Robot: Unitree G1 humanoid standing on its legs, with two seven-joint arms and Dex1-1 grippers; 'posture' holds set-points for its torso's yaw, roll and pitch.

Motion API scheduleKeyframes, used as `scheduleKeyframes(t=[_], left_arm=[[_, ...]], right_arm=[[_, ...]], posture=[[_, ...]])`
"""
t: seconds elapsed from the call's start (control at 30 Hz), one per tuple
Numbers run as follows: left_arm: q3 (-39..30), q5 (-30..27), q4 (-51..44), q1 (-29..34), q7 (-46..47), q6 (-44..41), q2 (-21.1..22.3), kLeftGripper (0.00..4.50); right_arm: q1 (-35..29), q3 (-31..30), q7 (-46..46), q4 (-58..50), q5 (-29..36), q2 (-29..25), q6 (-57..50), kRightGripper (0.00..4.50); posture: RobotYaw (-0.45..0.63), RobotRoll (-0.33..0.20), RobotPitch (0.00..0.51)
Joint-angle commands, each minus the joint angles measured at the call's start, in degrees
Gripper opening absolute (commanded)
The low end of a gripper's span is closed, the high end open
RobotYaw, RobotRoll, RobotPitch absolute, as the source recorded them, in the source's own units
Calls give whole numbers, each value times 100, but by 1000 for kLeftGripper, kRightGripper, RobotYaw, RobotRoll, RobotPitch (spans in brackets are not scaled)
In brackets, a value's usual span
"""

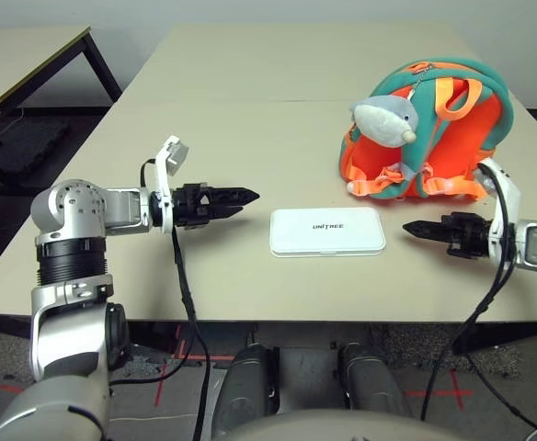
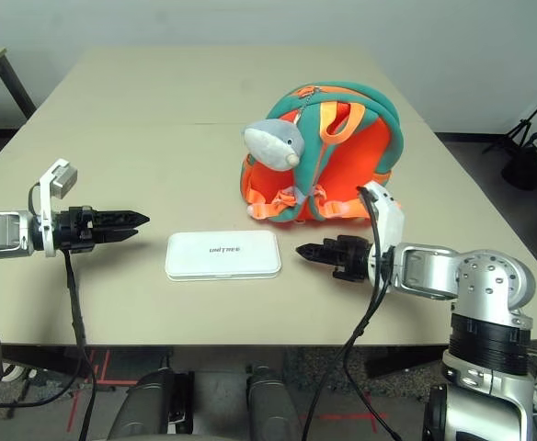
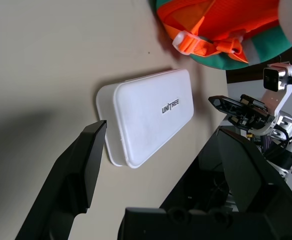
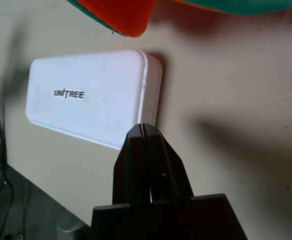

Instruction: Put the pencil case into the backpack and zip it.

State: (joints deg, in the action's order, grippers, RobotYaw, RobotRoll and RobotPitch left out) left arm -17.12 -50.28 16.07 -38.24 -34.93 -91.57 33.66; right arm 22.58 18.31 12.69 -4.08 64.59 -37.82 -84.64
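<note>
Nothing of the task looks done yet. From the head camera, the pencil case (image 1: 327, 231) lies flat on the table (image 1: 250, 110), with the backpack (image 1: 431, 129) just beyond it to the right, apparently not opened. The left gripper (image 1: 247, 196) and right gripper (image 1: 411, 227) flank the case, both clear of it. The left wrist view shows its fingers (image 3: 88, 165) spread wide. The right wrist view shows that gripper's fingers (image 4: 151, 150) pressed together, empty, near the case's end. Grasping, packing and zipping all remain.
</note>
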Motion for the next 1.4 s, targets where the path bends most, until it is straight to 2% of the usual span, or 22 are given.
scheduleKeyframes(t=[0.03, 0.27, 0.6, 0.9, 1.1, 1.4], left_arm=[[108, 114, 188, 118, 78, -93, -41, 4500], [318, 275, 549, 102, -44, -90, -129, 4500], [836, 721, 1430, -142, -399, 388, -248, 4500], [1128, 924, 1838, -398, -725, 516, -573, 4500], [1349, 1035, 1979, -495, -912, 547, -662, 4500], [1506, 1150, 2058, -560, -1092, 524, -795, 4500]], right_arm=[[-9, -174, 43, -88, -358, 113, 185, 52], [4, -215, 132, -123, -793, 284, 430, 52], [103, -285, 54, -133, -1429, 481, 615, 52], [74, -393, 97, -386, -1654, 659, 408, 52], [3, -410, 121, -458, -1805, 682, 354, 52], [-34, -466, 92, -751, -1880, 1004, 59, 52]], posture=[[-82, 0, 79], [-80, 0, 85], [-91, 0, 91], [-98, 0, 90], [-104, 0, 88], [-105, 0, 90]])
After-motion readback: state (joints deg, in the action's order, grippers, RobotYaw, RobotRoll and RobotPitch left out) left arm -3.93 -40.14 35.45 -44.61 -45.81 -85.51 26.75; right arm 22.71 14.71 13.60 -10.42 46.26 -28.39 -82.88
